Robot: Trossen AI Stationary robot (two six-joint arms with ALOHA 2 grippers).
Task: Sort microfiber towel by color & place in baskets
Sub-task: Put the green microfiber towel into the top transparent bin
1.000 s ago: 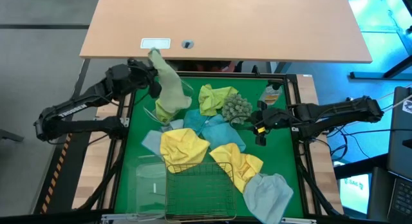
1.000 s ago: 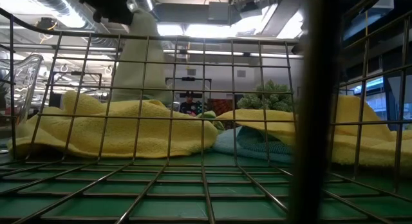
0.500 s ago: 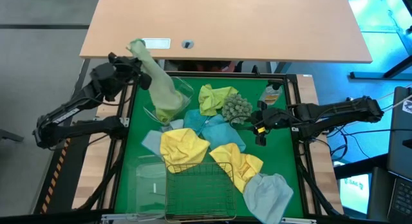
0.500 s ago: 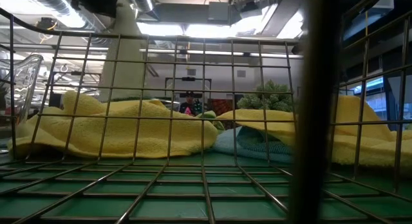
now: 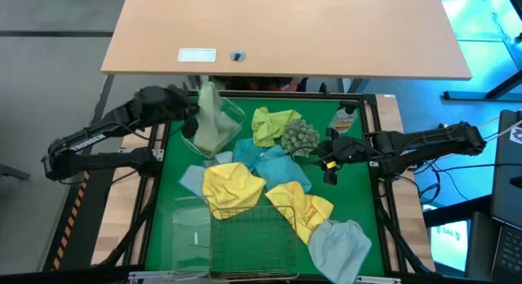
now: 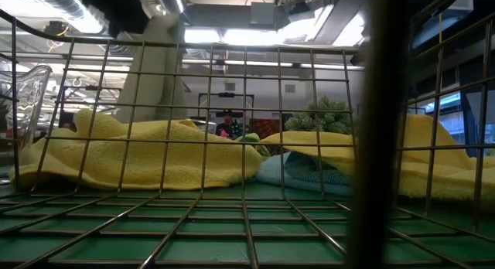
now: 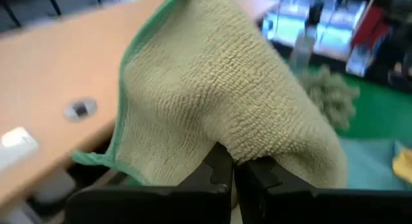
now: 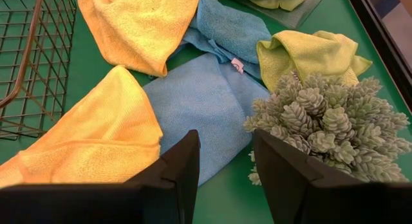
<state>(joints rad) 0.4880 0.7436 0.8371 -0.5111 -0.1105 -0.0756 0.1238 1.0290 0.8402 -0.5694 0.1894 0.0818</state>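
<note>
Pale yellow-green towel (image 5: 210, 121) hangs limp and looped-pile from your left gripper (image 5: 194, 104), clamped on its top, over the clear tub (image 5: 232, 114) near the bench's far left corner. Lower until the hem pools inside, then release. Your right gripper (image 5: 328, 153) waits open mid-bench, beside the spiky ball (image 5: 299, 136).

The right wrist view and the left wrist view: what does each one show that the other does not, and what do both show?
Only the right wrist view shows the gold wire basket and the open right gripper. Only the left wrist view shows the left gripper shut on a pale green towel, and the wooden tabletop. Both show the spiky grey-green ball and blue and yellow towels on the green mat.
</note>
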